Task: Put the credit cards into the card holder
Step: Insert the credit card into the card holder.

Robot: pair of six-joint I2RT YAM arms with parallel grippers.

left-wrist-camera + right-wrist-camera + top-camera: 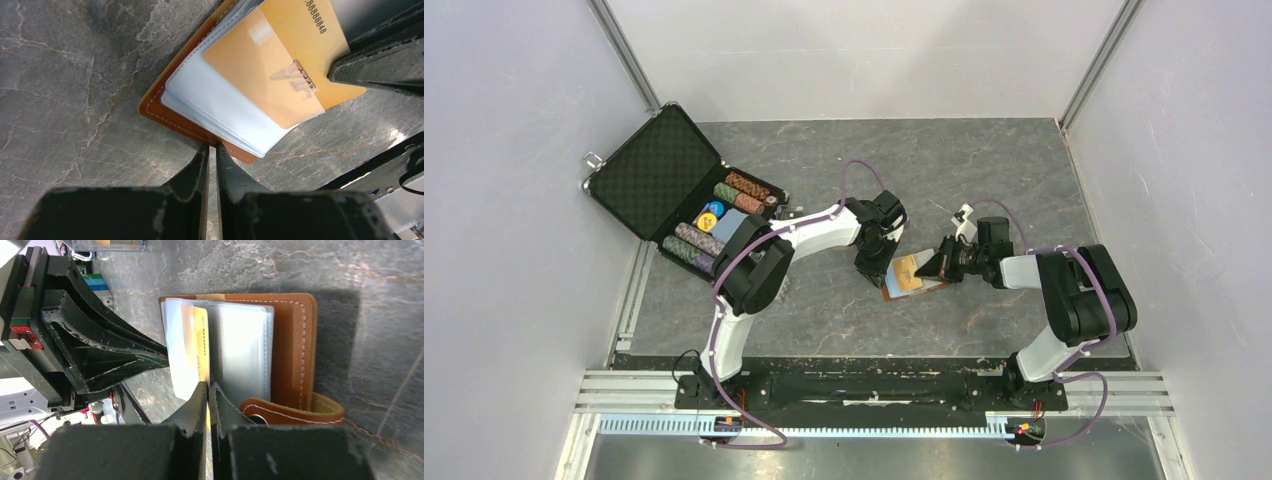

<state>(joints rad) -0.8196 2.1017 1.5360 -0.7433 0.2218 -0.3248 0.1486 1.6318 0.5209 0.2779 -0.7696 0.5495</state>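
Two arms meet over the card holder [295, 350], which lies opened flat near the middle of a grey marbled worktop [984, 170]. An open black briefcase [654, 175] of poker chips [699, 240] sits well off to the left. The job is under way, not finished. The left gripper [212, 148] has its jaws almost together on the holder's edge, apparently pinching it. The right gripper [207, 387] has its jaws closed on an orange card [280, 55]. One end of the card sits inside a clear sleeve [220, 100] and the numbered end is outside.

By that reckoning one card is partly home and needs pushing the rest of the way. No other card, orange or dark, can be picked out, so how many remain cannot be told.

Only the overhead view gives the layout — briefcase, both arms, holder between the jaws — though the card is small there. The left wrist view best shows how deep the card sits in the sleeve, and its embossed digits. Only the right wrist view shows the snap tab [280, 412] and the leaves of sleeves fanned open.
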